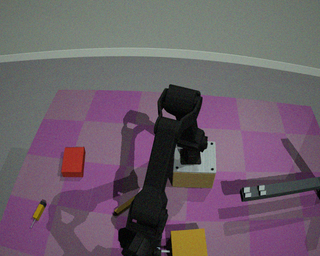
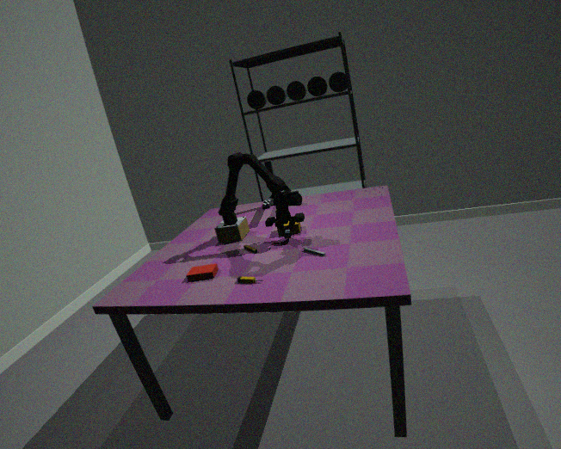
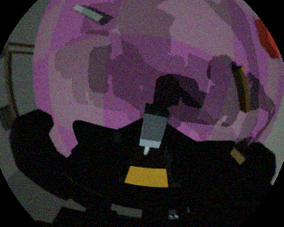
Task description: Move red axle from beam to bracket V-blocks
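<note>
My gripper (image 2: 287, 232) (image 3: 152, 123) is low over the table, beside a yellow block (image 1: 189, 242) (image 3: 147, 176). It is shut on something, taken to be a grey tool with a thin pale tip. No red shows on it, and the arm hides the fingertips in the top view. A grey piece with a pale end shows between the fingers in the wrist view. A pale rod (image 1: 164, 250) (image 3: 146, 150) lies between gripper and yellow block; whether it touches either is unclear. The dark bracket (image 1: 289, 186) reaches in from the right, with small white V-blocks (image 1: 247, 190) (image 1: 261, 188) near its free end. I cannot identify the beam surely.
The arm's base stands on a metal-topped wooden block (image 1: 194, 180). A red box (image 1: 72, 161) (image 2: 202, 272), a yellow screwdriver (image 1: 39, 211) (image 2: 246, 279), a yellow-brown tool (image 1: 124, 206) (image 3: 241, 89) and a grey bar (image 2: 314, 251) (image 3: 91, 14) lie on the table.
</note>
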{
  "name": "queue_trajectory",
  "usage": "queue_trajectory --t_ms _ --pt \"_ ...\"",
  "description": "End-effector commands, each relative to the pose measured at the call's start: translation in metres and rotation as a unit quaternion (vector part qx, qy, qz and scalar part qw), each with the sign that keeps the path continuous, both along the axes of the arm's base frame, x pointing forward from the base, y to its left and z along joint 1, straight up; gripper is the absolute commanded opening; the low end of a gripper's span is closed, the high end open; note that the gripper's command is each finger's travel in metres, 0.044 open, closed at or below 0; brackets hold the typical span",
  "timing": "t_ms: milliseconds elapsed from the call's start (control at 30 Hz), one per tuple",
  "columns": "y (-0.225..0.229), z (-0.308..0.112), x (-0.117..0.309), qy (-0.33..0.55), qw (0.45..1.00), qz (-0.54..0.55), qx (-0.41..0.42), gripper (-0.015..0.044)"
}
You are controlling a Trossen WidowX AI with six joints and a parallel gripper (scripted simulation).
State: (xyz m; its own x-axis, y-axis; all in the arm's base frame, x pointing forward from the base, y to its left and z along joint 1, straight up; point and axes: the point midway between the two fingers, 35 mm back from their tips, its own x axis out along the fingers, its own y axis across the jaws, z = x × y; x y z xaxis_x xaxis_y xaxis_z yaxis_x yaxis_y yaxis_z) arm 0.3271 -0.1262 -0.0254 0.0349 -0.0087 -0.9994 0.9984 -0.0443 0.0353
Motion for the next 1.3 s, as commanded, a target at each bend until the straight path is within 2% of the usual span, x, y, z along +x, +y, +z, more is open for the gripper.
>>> queue_trajectory --t_ms 0,600,1067,1267 --pt "0.007 -0.002 -0.002 0.004 1.0 -0.002 -0.001 0.0" --pt "0.034 -0.002 -0.004 0.004 1.0 -0.002 0.0 0.0" --pt "0.033 -0.002 -0.004 0.004 1.0 -0.002 0.0 0.0" --pt "0.009 -0.002 -0.002 0.004 1.0 -0.002 -0.001 0.0"
